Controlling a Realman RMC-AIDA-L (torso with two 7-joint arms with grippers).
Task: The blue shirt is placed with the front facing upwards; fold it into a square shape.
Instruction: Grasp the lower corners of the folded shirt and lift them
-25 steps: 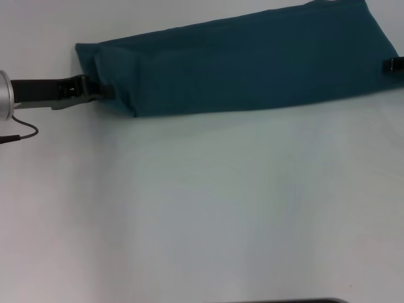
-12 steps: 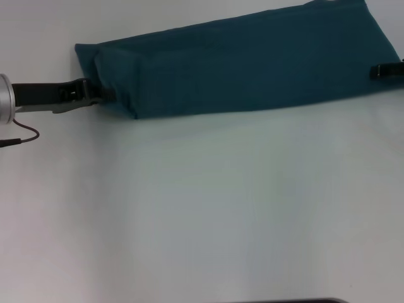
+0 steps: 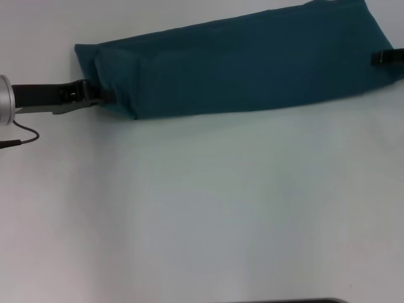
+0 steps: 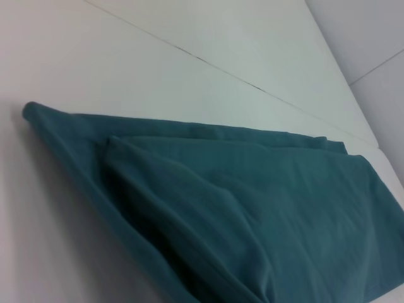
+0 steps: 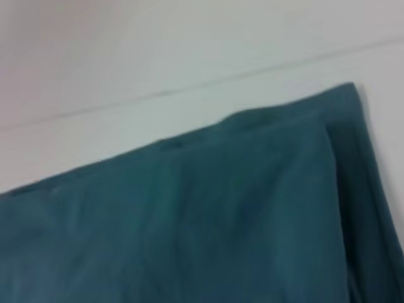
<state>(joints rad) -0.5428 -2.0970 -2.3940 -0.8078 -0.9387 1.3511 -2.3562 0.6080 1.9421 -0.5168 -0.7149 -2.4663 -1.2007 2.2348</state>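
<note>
The blue shirt [image 3: 246, 66] lies folded into a long narrow band across the far side of the white table [image 3: 202, 208], slanting up toward the right. No lettering shows on it. My left gripper [image 3: 104, 95] reaches in from the left and touches the band's left end. At the right edge of the head view, my right gripper [image 3: 385, 58] sits over the band's right end. The left wrist view shows the blue shirt [image 4: 240, 214] with stacked folded layers. The right wrist view shows the blue shirt [image 5: 208, 221] close up, with a folded corner.
A thin black cable [image 3: 22, 136] hangs from the left arm near the table's left edge. A dark object [image 3: 284, 301] shows at the near edge of the head view. A seam line [image 4: 208, 63] crosses the surface beyond the shirt.
My right gripper shifted inward over the shirt's right end, then rose slightly. The left gripper stayed at the left end. The shirt kept its shape.
</note>
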